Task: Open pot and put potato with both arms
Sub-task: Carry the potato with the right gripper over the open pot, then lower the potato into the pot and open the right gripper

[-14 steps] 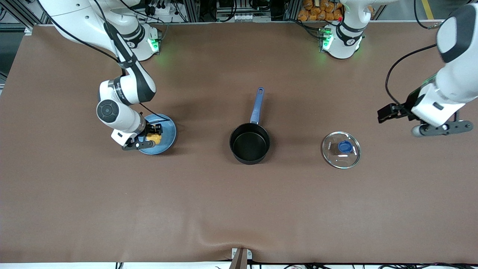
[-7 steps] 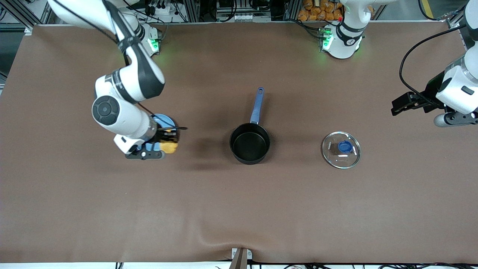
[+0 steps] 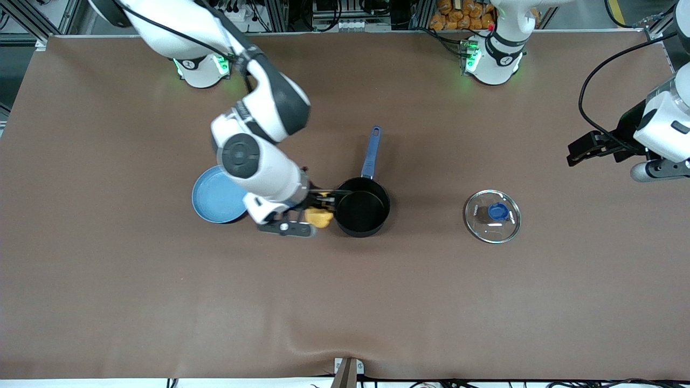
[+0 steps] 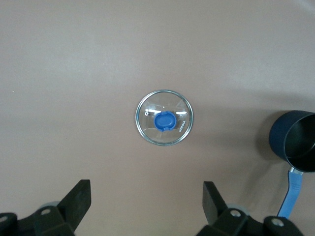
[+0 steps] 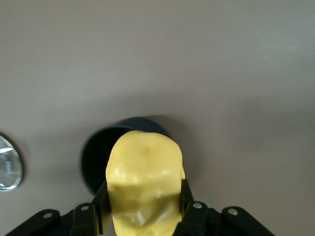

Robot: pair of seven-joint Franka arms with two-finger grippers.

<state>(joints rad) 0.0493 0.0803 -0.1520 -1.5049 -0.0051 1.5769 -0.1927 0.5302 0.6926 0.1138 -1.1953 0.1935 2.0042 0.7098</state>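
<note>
The black pot (image 3: 361,207) with a long blue handle (image 3: 371,152) stands open at the table's middle. Its glass lid (image 3: 492,215) with a blue knob lies flat on the table toward the left arm's end, also in the left wrist view (image 4: 164,118). My right gripper (image 3: 319,207) is shut on the yellow-orange potato (image 3: 319,217) and holds it in the air just beside the pot's rim; in the right wrist view the potato (image 5: 144,184) hides part of the pot (image 5: 98,152). My left gripper (image 3: 585,152) is open and empty, up over the table's left-arm end.
A flat blue plate (image 3: 215,202) lies on the table beside the right arm, toward the right arm's end from the pot. The brown table cover has a raised wrinkle (image 3: 345,350) at its front edge.
My right gripper has lifted the potato off the blue plate and carried it across to the pot's rim. My left arm has risen a little higher over the table.
</note>
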